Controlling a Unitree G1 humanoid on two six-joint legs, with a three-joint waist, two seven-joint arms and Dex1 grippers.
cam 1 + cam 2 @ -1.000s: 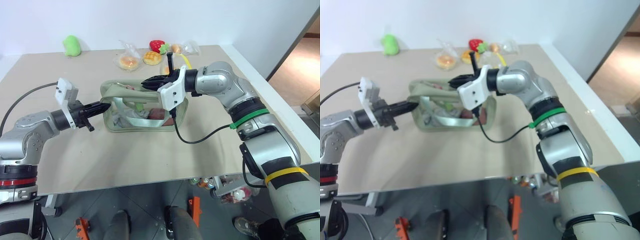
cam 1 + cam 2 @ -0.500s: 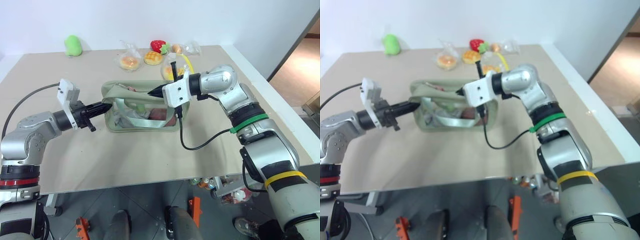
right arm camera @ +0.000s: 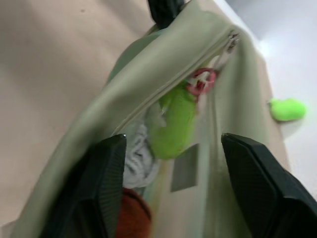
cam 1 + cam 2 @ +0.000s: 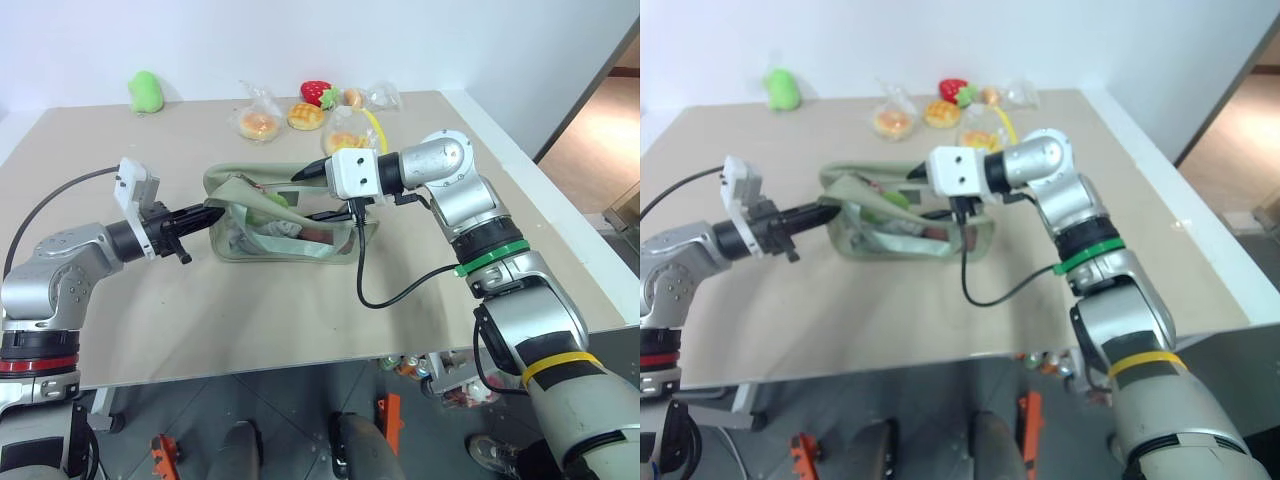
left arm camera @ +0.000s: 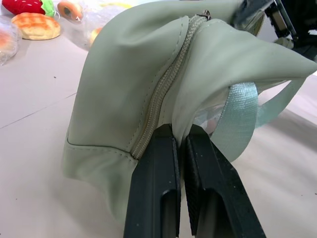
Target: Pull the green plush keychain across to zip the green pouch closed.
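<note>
The green pouch (image 4: 290,240) lies mid-table, and its zipper (image 5: 166,84) runs along the top. My left gripper (image 5: 179,136) is shut on the pouch's end fabric beside the zipper's end; it also shows as my left gripper (image 4: 205,213). My right gripper (image 3: 173,144) stands open over the pouch's top, fingers wide apart. The green plush keychain (image 3: 173,121) hangs from a pink clip (image 3: 202,82) at the zipper pull, loose between those fingers and touched by neither. It also shows as a lime patch, the keychain (image 4: 272,198).
At the table's far edge lie a solid green plush blob (image 4: 145,90), a toy strawberry (image 4: 315,92) and clear bags of toy bread (image 4: 258,123). A black cable (image 4: 385,290) droops from my right wrist onto the table. The table's right edge (image 4: 560,210) is close by.
My right gripper has rolled, sunk a little and opened from shut. The pouch's top has slackened. My left gripper has kept its hold and place.
</note>
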